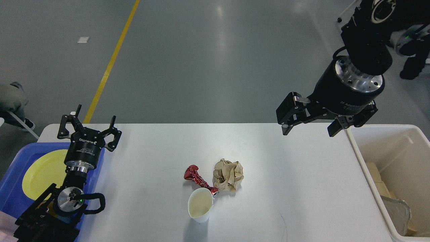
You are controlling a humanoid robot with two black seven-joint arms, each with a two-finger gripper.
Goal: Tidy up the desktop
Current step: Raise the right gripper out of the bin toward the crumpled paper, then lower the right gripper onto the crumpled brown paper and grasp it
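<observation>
The white desktop (285,188) fills the lower view. Near its middle lie a crumpled brown paper ball (228,175), a twisted red foil wrapper (198,178) and an upright white paper cup (200,209). My right gripper (310,129) hangs open and empty above the table's far right edge, well clear of the litter. Over the table's left end my left gripper (90,125) is open, its fingers pointing away and holding nothing.
A blue tray (15,174) with a yellow plate (43,173) sits at the left end, partly under my left arm. At the right a cream bin (399,151) holds cardboard and a foil container (398,208). Grey floor with a yellow line lies beyond.
</observation>
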